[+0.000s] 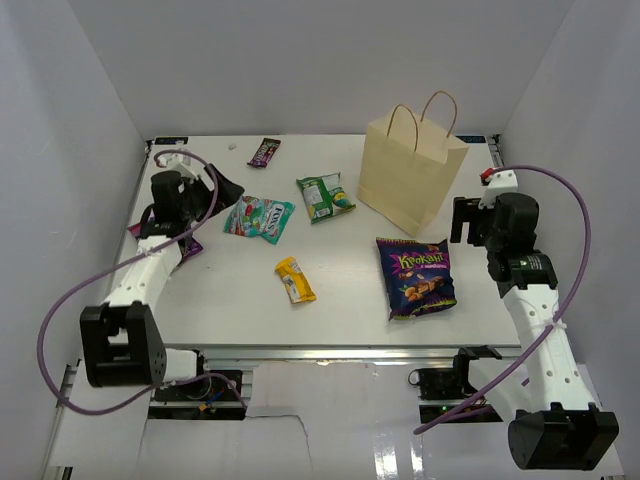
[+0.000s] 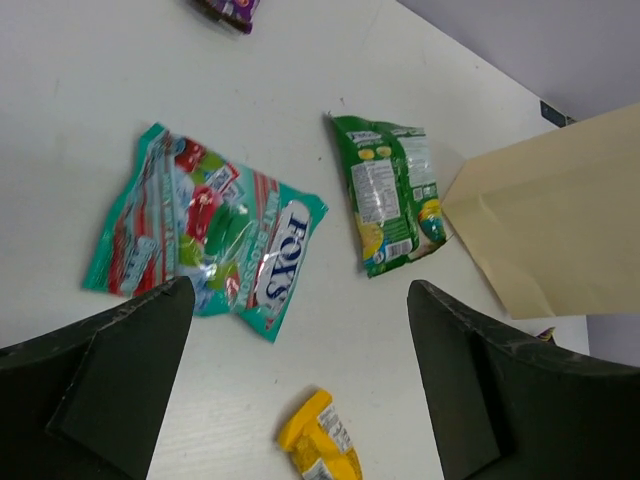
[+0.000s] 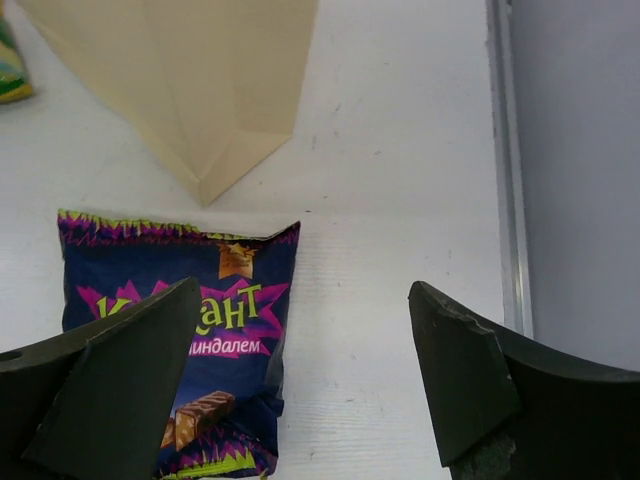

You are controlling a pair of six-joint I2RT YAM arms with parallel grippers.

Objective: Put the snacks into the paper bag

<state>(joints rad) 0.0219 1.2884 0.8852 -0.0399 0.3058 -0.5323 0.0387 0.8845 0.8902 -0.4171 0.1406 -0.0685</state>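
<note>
The beige paper bag point(image 1: 412, 176) stands upright at the back right; it also shows in the left wrist view point(image 2: 545, 225) and the right wrist view point(image 3: 190, 80). The big purple bag point(image 1: 416, 276) lies in front of it, also in the right wrist view point(image 3: 180, 320). The teal pouch point(image 1: 258, 218) point(image 2: 205, 235), green pouch point(image 1: 325, 196) point(image 2: 392, 190) and yellow bar point(image 1: 295, 279) point(image 2: 318, 445) lie mid-table. A dark purple bar point(image 1: 264, 151) lies at the back. My left gripper point(image 1: 222, 192) point(image 2: 300, 385) is open and empty, left of the teal pouch. My right gripper point(image 1: 462, 222) point(image 3: 300, 385) is open and empty, right of the paper bag.
Another purple packet point(image 1: 190, 246) peeks out under the left arm at the table's left edge. White walls enclose the table on three sides. A metal rail point(image 3: 505, 170) runs along the table's right edge.
</note>
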